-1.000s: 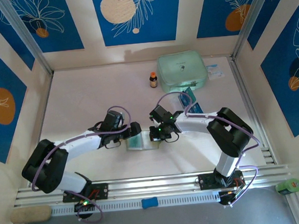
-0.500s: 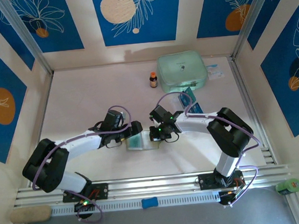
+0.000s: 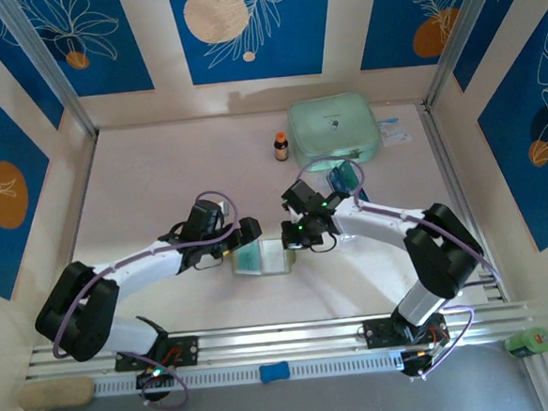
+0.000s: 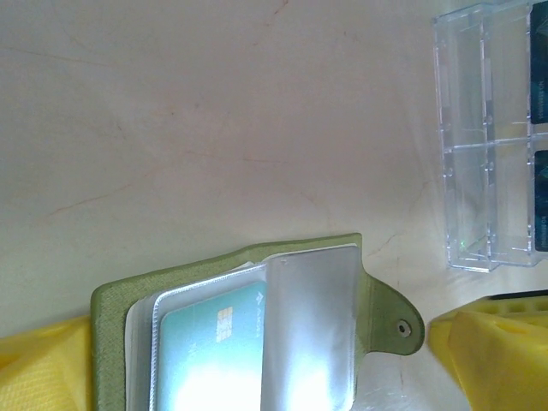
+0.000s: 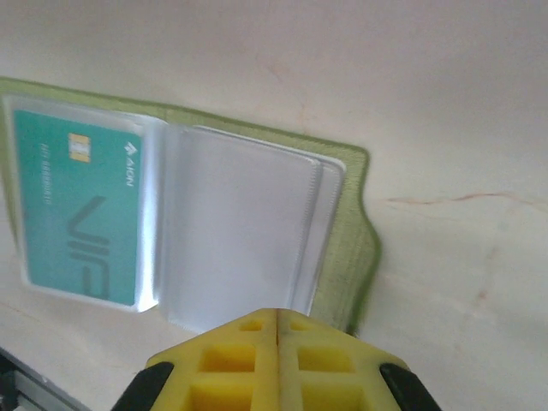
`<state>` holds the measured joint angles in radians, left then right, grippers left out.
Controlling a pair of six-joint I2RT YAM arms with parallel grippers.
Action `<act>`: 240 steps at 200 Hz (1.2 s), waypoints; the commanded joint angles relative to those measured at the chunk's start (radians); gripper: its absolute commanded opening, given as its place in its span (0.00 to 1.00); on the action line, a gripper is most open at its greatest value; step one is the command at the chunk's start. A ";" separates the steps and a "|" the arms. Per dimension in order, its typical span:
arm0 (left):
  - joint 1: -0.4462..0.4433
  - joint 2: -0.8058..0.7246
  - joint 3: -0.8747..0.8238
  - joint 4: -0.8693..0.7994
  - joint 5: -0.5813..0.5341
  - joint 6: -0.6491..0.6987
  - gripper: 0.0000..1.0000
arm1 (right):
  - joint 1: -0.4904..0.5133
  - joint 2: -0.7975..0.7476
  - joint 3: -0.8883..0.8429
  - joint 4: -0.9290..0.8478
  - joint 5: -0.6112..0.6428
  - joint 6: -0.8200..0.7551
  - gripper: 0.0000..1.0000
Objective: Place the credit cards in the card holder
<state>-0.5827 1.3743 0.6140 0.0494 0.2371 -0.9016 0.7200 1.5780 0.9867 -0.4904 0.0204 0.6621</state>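
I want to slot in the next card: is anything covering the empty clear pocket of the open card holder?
Nothing visible does. The empty pocket of the card holder lies bare beside the one holding a credit card; the right gripper, jaws shut, is at its edge.

The top camera looks down from behind on the whole table [image 3: 150, 177]. Both wrist cameras look down from close range, sharing the open card holder [image 5: 197, 223]

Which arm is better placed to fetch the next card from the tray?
Right, probably. The tray of credit cards lies on its side; the right gripper is shut, seemingly empty. The left gripper sits open around the card holder.
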 commanded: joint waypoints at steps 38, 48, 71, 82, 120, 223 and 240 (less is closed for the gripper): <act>0.000 -0.047 -0.001 0.026 0.030 -0.026 1.00 | -0.047 -0.059 -0.056 -0.020 -0.014 0.005 0.35; 0.000 -0.051 0.000 0.025 0.031 -0.027 1.00 | -0.044 -0.045 -0.059 -0.009 -0.022 0.008 0.36; 0.000 -0.062 0.004 0.015 0.028 -0.025 1.00 | -0.035 -0.009 -0.063 0.021 -0.034 0.020 0.37; -0.001 -0.066 0.006 0.008 0.028 -0.023 1.00 | -0.031 0.010 -0.066 0.033 -0.033 0.026 0.37; -0.002 -0.067 0.018 -0.002 0.048 -0.022 1.00 | -0.039 0.040 -0.085 0.060 -0.016 0.039 0.15; -0.093 -0.015 0.134 0.067 0.100 -0.072 1.00 | -0.099 0.070 -0.075 0.128 -0.107 0.013 0.00; -0.119 0.018 0.148 0.084 0.100 -0.079 1.00 | -0.112 0.066 -0.077 0.130 -0.117 0.013 0.01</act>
<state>-0.6689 1.3479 0.7235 0.0914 0.3122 -0.9581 0.6231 1.6337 0.9058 -0.3809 -0.0578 0.6846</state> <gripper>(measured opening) 0.998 0.053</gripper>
